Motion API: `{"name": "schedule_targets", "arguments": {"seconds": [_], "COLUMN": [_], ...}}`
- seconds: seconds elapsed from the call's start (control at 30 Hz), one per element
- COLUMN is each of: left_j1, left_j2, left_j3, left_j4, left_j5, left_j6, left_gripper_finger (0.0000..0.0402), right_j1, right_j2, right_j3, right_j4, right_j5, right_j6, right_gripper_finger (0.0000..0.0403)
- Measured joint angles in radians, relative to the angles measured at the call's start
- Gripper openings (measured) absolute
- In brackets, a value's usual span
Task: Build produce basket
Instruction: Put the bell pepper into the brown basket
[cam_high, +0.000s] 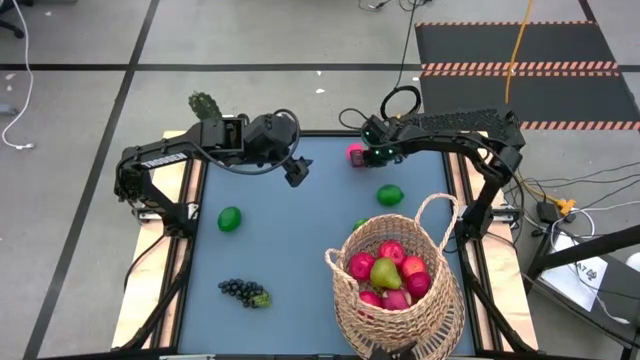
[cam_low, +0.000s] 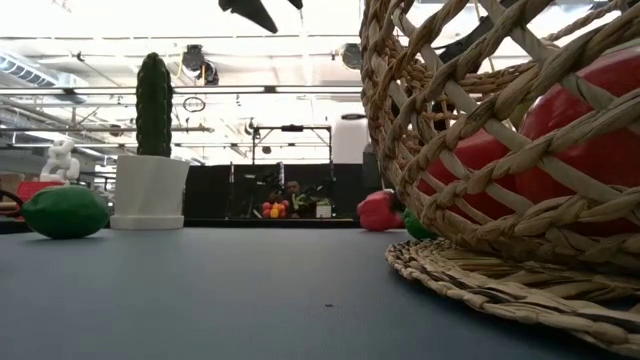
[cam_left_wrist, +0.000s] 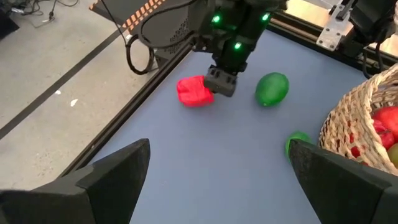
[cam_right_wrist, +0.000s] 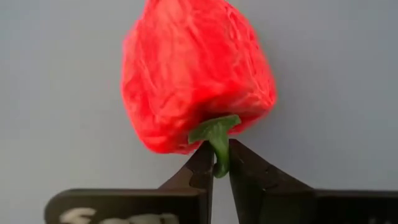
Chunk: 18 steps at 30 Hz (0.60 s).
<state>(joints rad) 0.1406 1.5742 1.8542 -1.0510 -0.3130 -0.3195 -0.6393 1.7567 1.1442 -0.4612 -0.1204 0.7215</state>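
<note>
My right gripper (cam_right_wrist: 216, 163) pinched shut on the red fruit's (cam_right_wrist: 196, 78) green stem at the table's far edge, my left gripper (cam_left_wrist: 217, 168) hung spread wide, basket (cam_high: 395, 300) near.

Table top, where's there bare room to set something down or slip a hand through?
The table is barest in the middle, between the left lime, the grapes and the basket. Crowded: the far right corner, where the right gripper pinches the red fruit's stem, with another lime nearby. The open left gripper hangs over the far middle.
</note>
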Motion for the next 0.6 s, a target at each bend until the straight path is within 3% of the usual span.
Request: {"name": "schedule_targets", "arguments": {"seconds": [0.23, 0.6], "left_j1": [0.0, 0.0], "left_j2": [0.0, 0.0], "left_j3": [0.0, 0.0], "left_j4": [-0.057, -0.109], "left_j5": [0.0, 0.0], "left_j6": [-0.004, 0.004], "left_gripper_finger": [0.0383, 0.0383], "right_j1": [0.051, 0.15], "right_j2": [-0.117, -0.426], "right_j3": [0.0, 0.0], "right_j4": [-0.02, -0.066], "right_j5": [-0.068, -0.065], "right_j6": [-0.06, 0.057], "right_gripper_finger": [0.0021, 0.002]}}
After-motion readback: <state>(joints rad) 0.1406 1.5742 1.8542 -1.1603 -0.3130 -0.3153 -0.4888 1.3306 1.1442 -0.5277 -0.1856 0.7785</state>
